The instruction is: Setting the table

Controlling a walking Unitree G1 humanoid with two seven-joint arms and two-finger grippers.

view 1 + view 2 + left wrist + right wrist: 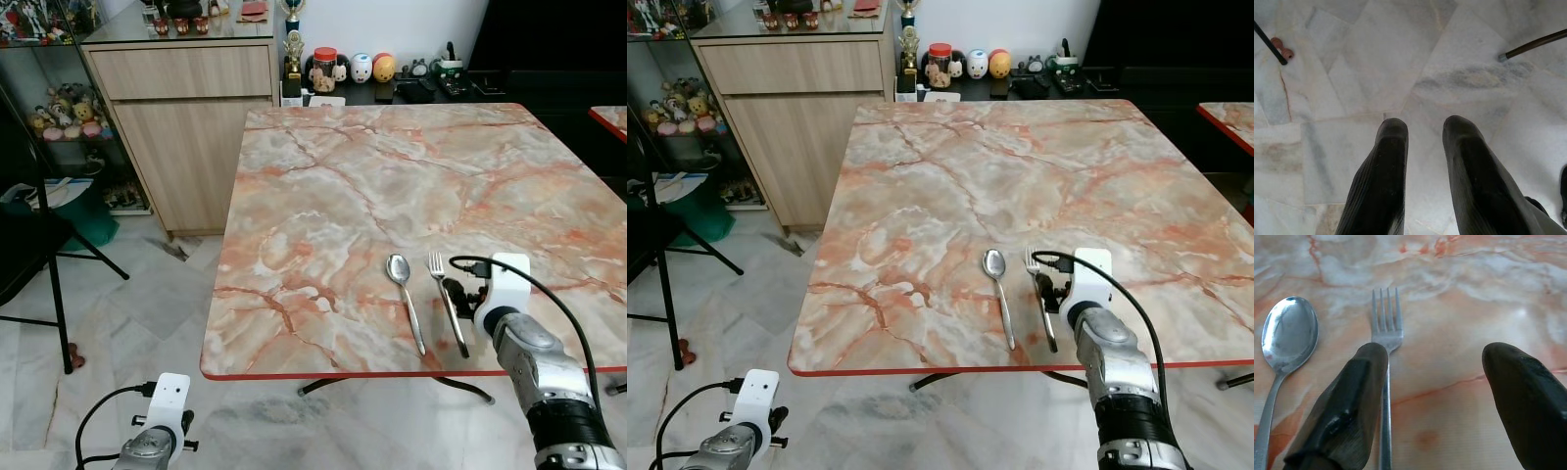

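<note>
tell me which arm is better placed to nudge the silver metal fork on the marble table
Right. The right gripper hangs open just over the silver metal fork on the pink marble table, one finger at its handle. The left gripper hangs high over the floor, beside the table.

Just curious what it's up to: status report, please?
Right gripper jaws open, low over the table by the fork. Spoon alongside. Left gripper idle, open. Nothing in the way.
</note>
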